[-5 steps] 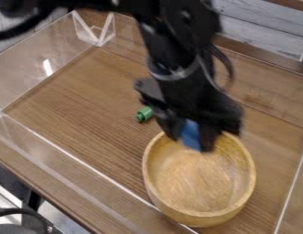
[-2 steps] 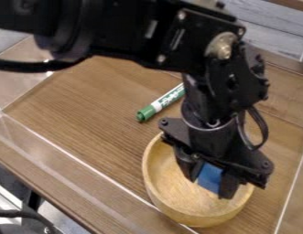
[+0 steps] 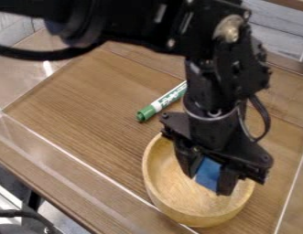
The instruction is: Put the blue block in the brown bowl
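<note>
The blue block (image 3: pixel 210 175) is clamped between the black fingers of my gripper (image 3: pixel 212 174), which is shut on it. It hangs low inside the brown bowl (image 3: pixel 166 187), over the bowl's right half, close to the inner floor; I cannot tell whether it touches the wood. The bowl is a large light-brown wooden one at the front right of the table. My black arm comes down from the top of the frame and hides the bowl's far rim.
A green-and-white marker pen (image 3: pixel 158 102) lies on the wooden tabletop (image 3: pixel 81 101) just behind and left of the bowl. A clear plastic wall (image 3: pixel 31 146) runs along the table's front-left edge.
The arm has swung over the bowl and lowered the blue block deeper into it. The marker pen, mostly hidden behind the arm earlier, now shows almost in full.
</note>
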Available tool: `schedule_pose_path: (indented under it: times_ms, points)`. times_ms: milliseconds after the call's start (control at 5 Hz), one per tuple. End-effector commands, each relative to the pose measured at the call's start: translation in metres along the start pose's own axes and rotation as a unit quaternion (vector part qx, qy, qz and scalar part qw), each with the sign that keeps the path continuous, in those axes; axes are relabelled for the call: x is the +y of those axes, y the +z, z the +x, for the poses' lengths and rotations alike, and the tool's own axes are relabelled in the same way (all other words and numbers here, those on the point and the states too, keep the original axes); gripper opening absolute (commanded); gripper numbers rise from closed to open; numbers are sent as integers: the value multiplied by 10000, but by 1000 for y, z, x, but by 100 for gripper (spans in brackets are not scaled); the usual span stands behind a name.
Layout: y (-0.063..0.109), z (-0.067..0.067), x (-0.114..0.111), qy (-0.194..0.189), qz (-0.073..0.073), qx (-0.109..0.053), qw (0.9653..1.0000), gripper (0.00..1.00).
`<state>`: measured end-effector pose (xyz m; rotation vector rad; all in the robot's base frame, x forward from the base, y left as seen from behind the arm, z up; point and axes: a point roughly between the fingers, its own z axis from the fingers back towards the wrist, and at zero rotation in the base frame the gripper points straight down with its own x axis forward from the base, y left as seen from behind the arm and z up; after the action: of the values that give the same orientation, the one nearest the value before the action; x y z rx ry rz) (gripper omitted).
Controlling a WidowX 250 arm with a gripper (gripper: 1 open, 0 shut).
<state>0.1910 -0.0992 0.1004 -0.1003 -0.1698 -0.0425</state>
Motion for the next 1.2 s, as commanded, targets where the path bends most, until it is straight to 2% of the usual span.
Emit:
schedule_pose_path:
  times_ms: [0,200,400,800,1000]
  points:
    - [13,13,-2,14,-91,-139,9999,0]
    - [11,11,0,51,-118,-62,9999,0]
    - [13,14,4,70,-89,-94,9999,0]
    - [18,22,14,120,-24,-202,9997,0]
    - [30,29,18,131,2,-345,9993,0]
